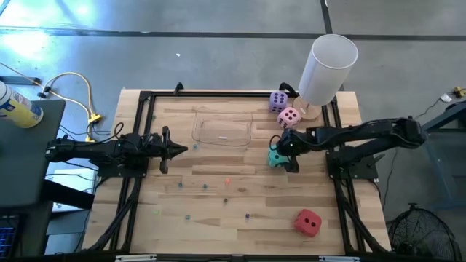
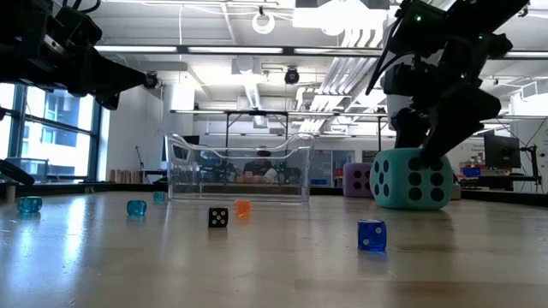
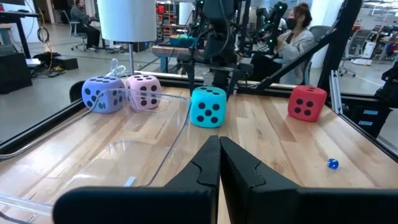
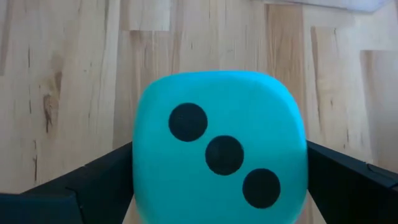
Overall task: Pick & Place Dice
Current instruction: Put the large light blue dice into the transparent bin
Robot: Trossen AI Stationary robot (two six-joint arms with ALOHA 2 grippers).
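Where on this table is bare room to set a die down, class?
Free: bare wood between the clear tray and the red die, apart from scattered small dice. Crowded: the far right corner, with purple die, pink die and white cylinder.

teal die [image 1: 274, 157] mostly under right gripper [image 1: 280, 155], small dice [image 1: 204, 186] pips unreadable, cylinder [image 2: 411, 77] behind arm

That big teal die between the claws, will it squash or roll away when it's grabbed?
The teal die looks soft with rounded edges, so it probably squashes slightly. It sits on a flat face, so rolling seems unlikely. The open right gripper straddles it, so a nudge would likely slide it across the wooden table.
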